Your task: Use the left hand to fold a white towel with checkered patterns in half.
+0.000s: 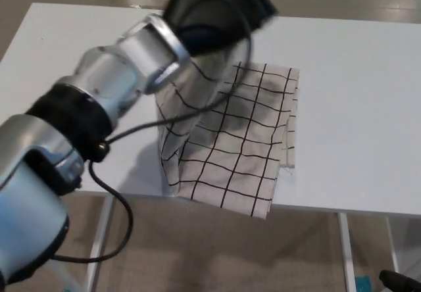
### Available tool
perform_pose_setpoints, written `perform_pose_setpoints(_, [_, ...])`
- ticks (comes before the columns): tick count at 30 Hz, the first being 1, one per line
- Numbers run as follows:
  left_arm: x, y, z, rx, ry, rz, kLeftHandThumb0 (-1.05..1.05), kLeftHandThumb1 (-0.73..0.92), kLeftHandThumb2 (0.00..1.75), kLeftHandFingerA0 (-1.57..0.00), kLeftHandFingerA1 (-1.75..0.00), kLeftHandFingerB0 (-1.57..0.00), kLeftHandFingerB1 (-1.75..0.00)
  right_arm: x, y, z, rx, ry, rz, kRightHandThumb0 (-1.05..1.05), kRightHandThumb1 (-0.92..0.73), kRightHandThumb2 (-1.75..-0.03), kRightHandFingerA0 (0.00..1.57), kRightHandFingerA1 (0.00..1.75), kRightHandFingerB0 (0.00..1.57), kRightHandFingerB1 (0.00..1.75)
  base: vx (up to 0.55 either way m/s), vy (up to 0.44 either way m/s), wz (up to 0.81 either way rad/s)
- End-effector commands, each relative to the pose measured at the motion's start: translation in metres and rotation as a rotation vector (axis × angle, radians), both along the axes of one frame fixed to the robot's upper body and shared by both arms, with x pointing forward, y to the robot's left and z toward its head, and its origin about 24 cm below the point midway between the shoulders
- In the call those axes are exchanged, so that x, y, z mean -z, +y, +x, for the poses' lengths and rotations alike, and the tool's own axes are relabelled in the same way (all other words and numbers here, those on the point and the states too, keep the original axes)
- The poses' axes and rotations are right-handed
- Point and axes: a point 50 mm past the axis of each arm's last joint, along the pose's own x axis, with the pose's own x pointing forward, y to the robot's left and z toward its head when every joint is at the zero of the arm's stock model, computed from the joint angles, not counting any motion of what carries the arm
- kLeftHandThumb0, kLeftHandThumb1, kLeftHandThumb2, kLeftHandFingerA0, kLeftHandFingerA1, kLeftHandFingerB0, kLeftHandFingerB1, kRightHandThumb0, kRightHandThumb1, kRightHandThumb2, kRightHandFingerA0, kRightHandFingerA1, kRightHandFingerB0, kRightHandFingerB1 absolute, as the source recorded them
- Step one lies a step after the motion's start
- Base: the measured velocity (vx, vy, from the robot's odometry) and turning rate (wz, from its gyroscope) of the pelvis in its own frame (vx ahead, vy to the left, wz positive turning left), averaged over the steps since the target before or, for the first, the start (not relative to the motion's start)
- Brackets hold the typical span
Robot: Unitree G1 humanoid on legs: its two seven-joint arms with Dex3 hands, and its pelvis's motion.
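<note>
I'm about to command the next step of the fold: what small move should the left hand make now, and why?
Probably carry the towel edge further right, then lower and release. The left hand holds a raised edge of the towel above roughly its middle, and the carried layer already drapes over the half lying on the table, so setting it down near the right edge should finish the fold.

Black hand (pixel 214 12), silver cabled forearm (pixel 125 68)

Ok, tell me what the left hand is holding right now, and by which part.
The left hand holds the checkered towel by its left-side edge, lifted and carried over the half lying on the table. The exact grip spot is hidden.
</note>
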Motion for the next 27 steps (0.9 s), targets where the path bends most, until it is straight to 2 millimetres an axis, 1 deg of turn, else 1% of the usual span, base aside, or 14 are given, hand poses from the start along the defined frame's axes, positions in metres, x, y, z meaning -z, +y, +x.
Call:
perform_pose_setpoints(1, [0.023,-0.019,-0.014,0.101,0.056,0.1,-0.35,0.46,0.56,-0.97,-1.64,-0.96,-0.54,0.0,-0.001,-0.002,-0.027,-0.011,0.007,-0.23,-0.59,-0.59,0.62,0.65,0.61,0.6,0.0,0.0,0.0])
perform_pose_setpoints(2, [0.031,-0.02,-0.017,0.113,0.075,0.122,-0.41,0.46,0.6,-0.96,-1.63,-0.94,-0.55,0.0,-0.001,-0.002,-0.032,-0.012,0.007,-0.23,-0.59,-0.59,0.63,0.66,0.61,0.6,0.0,0.0,0.0])
perform_pose_setpoints(3, [0.044,-0.02,-0.02,0.122,0.117,0.159,-0.33,0.48,0.56,-0.91,-1.71,-1.01,-0.57,-0.001,-0.002,-0.002,-0.037,-0.013,0.007,-0.24,-0.59,-0.59,0.62,0.66,0.62,0.6,0.0,0.0,0.0])
perform_pose_setpoints(5, [0.055,-0.018,-0.022,0.114,0.186,0.19,-0.3,0.49,0.55,-0.89,-1.73,-1.06,-0.61,-0.001,-0.002,-0.002,-0.042,-0.013,0.011,-0.24,-0.59,-0.58,0.62,0.65,0.62,0.6,0.0,0.0,0.0])
perform_pose_setpoints(6, [0.061,-0.018,-0.021,0.085,0.259,0.214,-0.38,0.38,0.61,-1.01,-1.56,-0.94,-0.94,-0.001,-0.002,-0.001,-0.045,-0.012,0.008,-0.24,-0.59,-0.59,0.62,0.65,0.62,0.6,0.0,0.0,0.0])
perform_pose_setpoints(7, [0.065,-0.018,-0.021,0.048,0.33,0.24,-0.36,0.48,0.57,-0.88,-1.4,-0.91,-0.7,-0.002,-0.002,0.0,-0.045,-0.011,0.009,-0.23,-0.59,-0.59,0.63,0.65,0.62,0.6,0.0,0.0,0.0])
perform_pose_setpoints(8, [0.067,-0.018,-0.02,0.011,0.393,0.263,-0.36,0.48,0.57,-0.88,-1.4,-0.91,-0.7,-0.002,-0.002,0.0,-0.043,-0.01,0.011,-0.23,-0.59,-0.59,0.63,0.65,0.62,0.6,0.0,0.0,0.0])
perform_pose_setpoints(9, [0.069,-0.019,-0.019,-0.06,0.487,0.296,-0.44,0.5,0.56,-0.65,-0.71,-0.68,-0.46,-0.002,-0.002,0.0,-0.043,-0.01,0.01,-0.23,-0.59,-0.59,0.63,0.66,0.62,0.6,0.0,0.0,0.0])
perform_pose_setpoints(10, [0.074,-0.02,-0.018,-0.135,0.57,0.335,-0.6,0.43,0.75,-0.31,-0.45,-0.42,-0.46,-0.001,-0.003,0.0,-0.042,-0.008,0.008,-0.23,-0.59,-0.59,0.63,0.66,0.61,0.6,0.0,0.0,0.0])
perform_pose_setpoints(11, [0.078,-0.021,-0.018,-0.208,0.65,0.341,-0.74,0.45,0.8,0.0,0.0,-0.07,-0.21,-0.001,-0.003,0.0,-0.04,-0.007,0.009,-0.23,-0.59,-0.59,0.63,0.66,0.61,0.6,0.0,0.0,0.0])
perform_pose_setpoints(13, [0.083,-0.022,-0.02,-0.32,0.813,0.341,-0.75,0.44,0.81,0.0,0.0,-0.01,-0.14,-0.002,-0.003,0.001,-0.038,-0.005,0.006,-0.23,-0.59,-0.59,0.63,0.66,0.61,0.6,0.0,0.0,0.0])
perform_pose_setpoints(14, [0.083,-0.021,-0.021,-0.337,0.859,0.33,-0.83,0.45,0.59,0.0,0.0,0.0,-0.22,-0.002,-0.003,0.002,-0.037,-0.005,0.006,-0.23,-0.59,-0.59,0.63,0.66,0.6,0.59,0.0,0.0,0.0])
perform_pose_setpoints(17, [0.084,-0.021,-0.023,-0.359,0.937,0.321,-0.87,0.45,0.62,0.0,0.0,0.0,-0.18,-0.003,-0.002,0.003,-0.032,-0.005,0.007,-0.23,-0.59,-0.59,0.64,0.66,0.61,0.6,0.0,0.0,0.0])
perform_pose_setpoints(27, [0.075,-0.018,-0.023,-0.368,0.997,0.297,-0.95,0.47,0.67,0.0,0.0,0.0,-0.07,-0.002,-0.002,0.001,-0.043,0.001,-0.001,-0.22,-0.58,-0.57,0.62,0.66,0.58,0.58,0.0,0.0,0.0])
